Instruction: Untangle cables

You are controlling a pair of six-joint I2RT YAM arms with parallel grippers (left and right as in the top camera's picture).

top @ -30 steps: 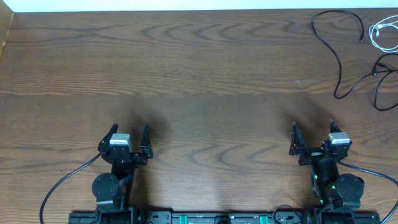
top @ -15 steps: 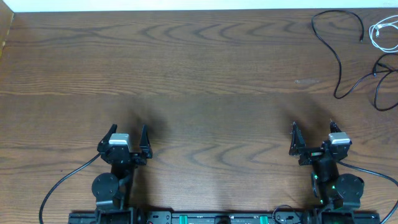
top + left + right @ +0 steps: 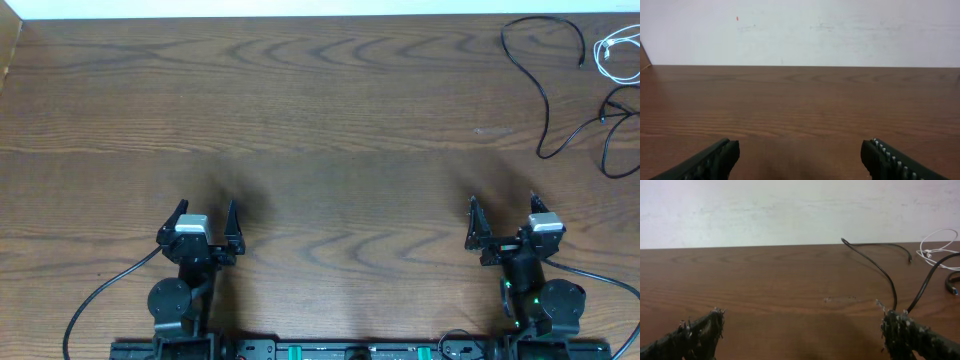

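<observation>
The cables lie at the table's far right corner. One black cable [image 3: 541, 90] loops from the top edge down to mid-table. A second black cable [image 3: 612, 135] curls at the right edge. A white cable [image 3: 611, 52] is bunched near the top right. In the right wrist view the black cable [image 3: 879, 267] arcs ahead on the right, and the white cable [image 3: 935, 244] lies far right. My left gripper [image 3: 205, 219] is open and empty at the near left, with only bare wood between its fingers [image 3: 715, 157]. My right gripper [image 3: 503, 214] is open and empty at the near right.
The brown wooden table [image 3: 320, 130] ends at a white wall along the far side. A wooden side panel [image 3: 8, 60] stands at the far left corner. The arms' thick black wires [image 3: 95, 300] trail along the front edge by the bases.
</observation>
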